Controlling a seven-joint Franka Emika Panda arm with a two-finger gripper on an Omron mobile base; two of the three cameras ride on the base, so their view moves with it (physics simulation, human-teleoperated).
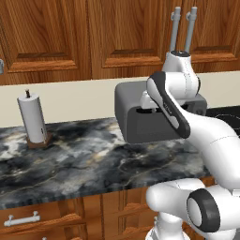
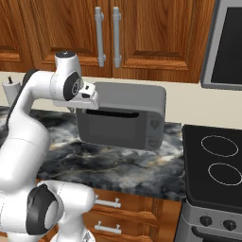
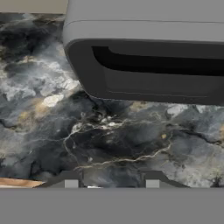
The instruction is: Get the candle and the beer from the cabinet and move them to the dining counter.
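Cabinet [image 2: 142,33] doors shut; fetching step not yet begun. Claw [image 3: 112,183] hangs part open, empty, over the worktop [image 1: 70,159]. Next: reach a door handle [image 2: 99,38].

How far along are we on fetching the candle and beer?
Nothing looks done. The cabinet doors above are shut. The gripper holds nothing, its jaws apart, looking down at the marbled counter before the toaster oven. Opening, both pickups and delivery remain.
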